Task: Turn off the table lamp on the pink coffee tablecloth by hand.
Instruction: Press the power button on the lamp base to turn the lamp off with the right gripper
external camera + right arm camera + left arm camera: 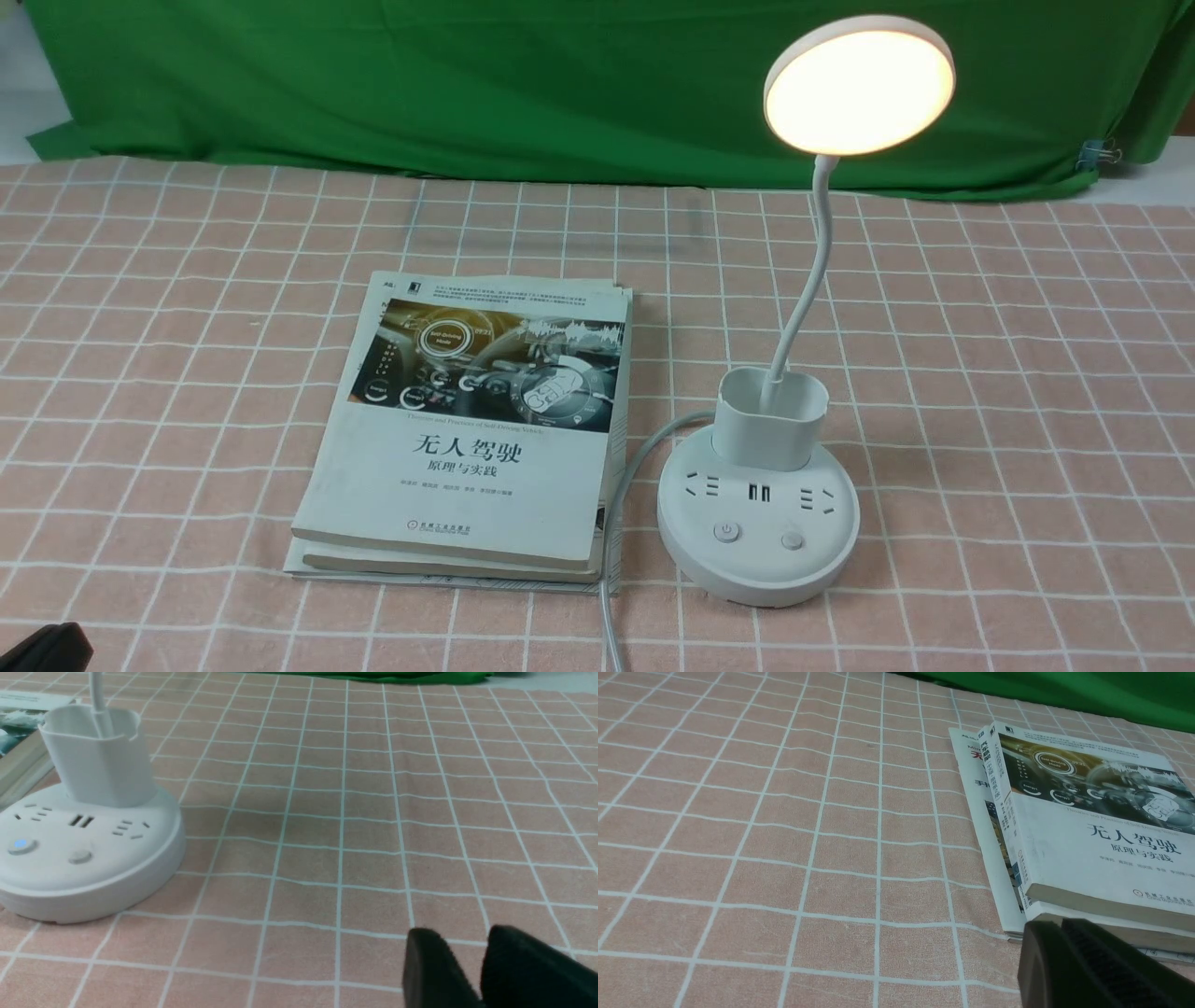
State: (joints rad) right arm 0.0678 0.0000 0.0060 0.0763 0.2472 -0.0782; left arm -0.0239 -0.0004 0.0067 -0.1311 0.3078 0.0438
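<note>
The white table lamp [758, 523] stands on the pink coffee tablecloth [1008, 373], right of centre, and its disc head [859, 84] glows warm. Its round base carries two buttons [727, 532] at the front. In the right wrist view the lamp base [88, 858] shows with one button lit blue [19, 844]. My right gripper [465, 940] hovers over bare cloth well away from the base, empty, jaws a narrow gap apart. My left gripper [1057, 924] is shut and empty near the corner of the books [1087, 826]. Only a black corner of the left arm [42, 649] shows in the front view.
A stack of books [467, 429] lies just left of the lamp. The lamp's white cord [616, 523] runs between books and base toward the front edge. A green backdrop cloth [467, 84] hangs behind, with a clip [1102, 151] at its right.
</note>
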